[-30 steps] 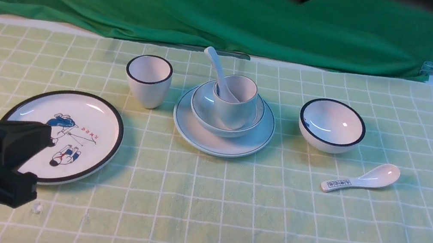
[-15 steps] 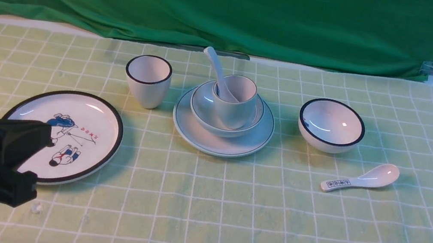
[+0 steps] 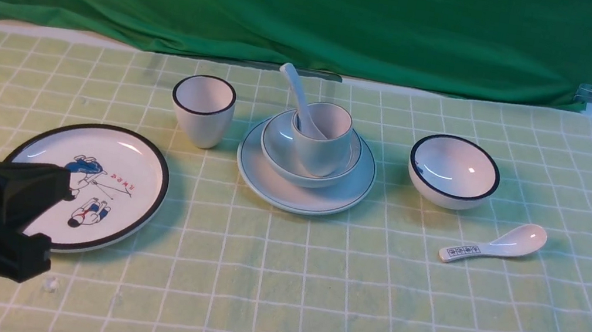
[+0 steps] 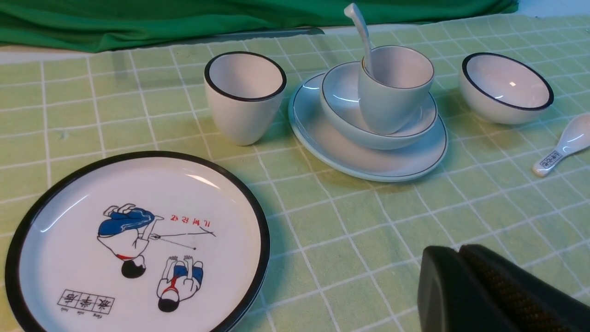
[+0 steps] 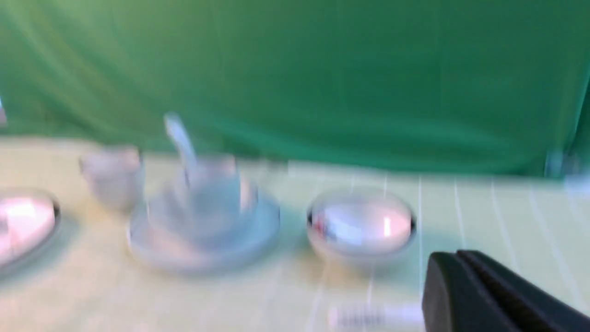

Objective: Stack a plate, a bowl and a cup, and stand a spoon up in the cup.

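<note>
The spoon point(image 3: 302, 101) is leaned on the rim of the cup point(image 3: 320, 149), presumably propped there as the finished pose, with cup, bowl point(image 3: 284, 163) and plate point(image 3: 302, 201) centred for balance. All 4 are plain pale white. Both the left claw point(image 4: 456, 251) and right claw point(image 5: 454, 256) are closed, nothing held.
</note>
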Controlling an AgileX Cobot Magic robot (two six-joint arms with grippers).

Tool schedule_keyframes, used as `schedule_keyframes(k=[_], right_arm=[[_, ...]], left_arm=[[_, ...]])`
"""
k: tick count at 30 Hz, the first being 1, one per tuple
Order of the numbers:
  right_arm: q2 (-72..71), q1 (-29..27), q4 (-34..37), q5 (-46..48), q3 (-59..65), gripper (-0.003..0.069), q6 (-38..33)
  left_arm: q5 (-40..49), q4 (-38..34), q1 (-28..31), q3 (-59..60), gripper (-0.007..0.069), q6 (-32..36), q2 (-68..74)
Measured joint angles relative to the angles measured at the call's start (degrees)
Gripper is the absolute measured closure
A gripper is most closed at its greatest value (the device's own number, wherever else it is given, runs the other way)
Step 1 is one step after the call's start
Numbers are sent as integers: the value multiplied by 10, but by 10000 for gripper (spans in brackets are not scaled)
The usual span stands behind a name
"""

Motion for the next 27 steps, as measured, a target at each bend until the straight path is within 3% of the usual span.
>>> schedule_keyframes(k=[9, 12, 20, 27], right_arm=[[-32, -5, 0, 38, 43, 607, -15], [-94, -32, 0, 68, 43, 611, -64], [-262, -126, 0, 129, 43, 639, -79], [-261, -140, 0, 195, 43, 639, -79]], left_arm=[[0, 0, 0, 0, 608, 0, 0], [0, 0, 0, 0, 608, 0, 0], [0, 0, 0, 0, 608, 0, 0], [0, 1, 0, 0, 608, 0, 0]])
